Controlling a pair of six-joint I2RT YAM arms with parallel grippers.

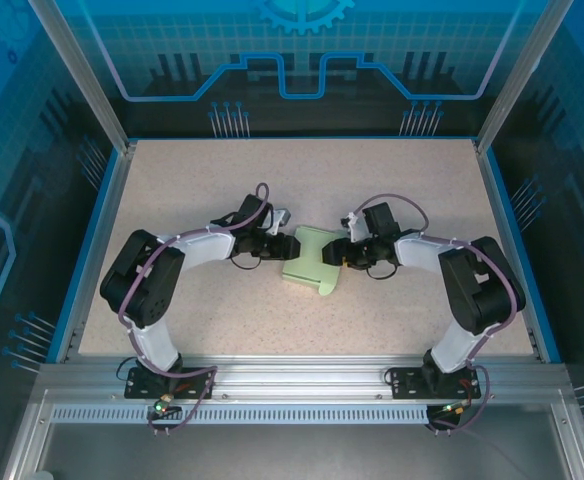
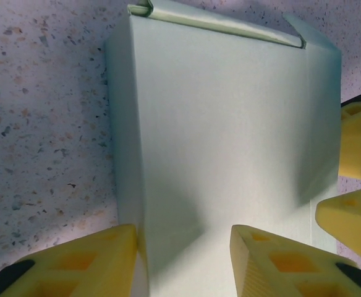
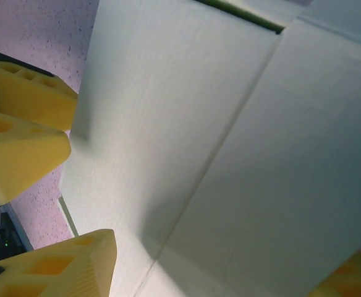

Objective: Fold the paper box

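Observation:
The paper box (image 1: 310, 268) is pale mint-green card and lies partly folded in the middle of the table, between the two arms. My left gripper (image 1: 284, 246) reaches it from the left and my right gripper (image 1: 334, 256) from the right. In the left wrist view the paper box (image 2: 224, 124) has a raised side wall on the left. My left gripper (image 2: 183, 238) is open, with one yellow finger against that wall and the other over the top panel. In the right wrist view my right gripper (image 3: 230, 260) stands open and wide across the paper box (image 3: 186, 124), which has a crease running down it.
The speckled table (image 1: 222, 190) has a blue rim (image 1: 100, 240) at its sides and an aluminium rail (image 1: 302, 385) at the near edge. The right gripper's fingers (image 2: 356, 139) show at the box's far edge in the left wrist view.

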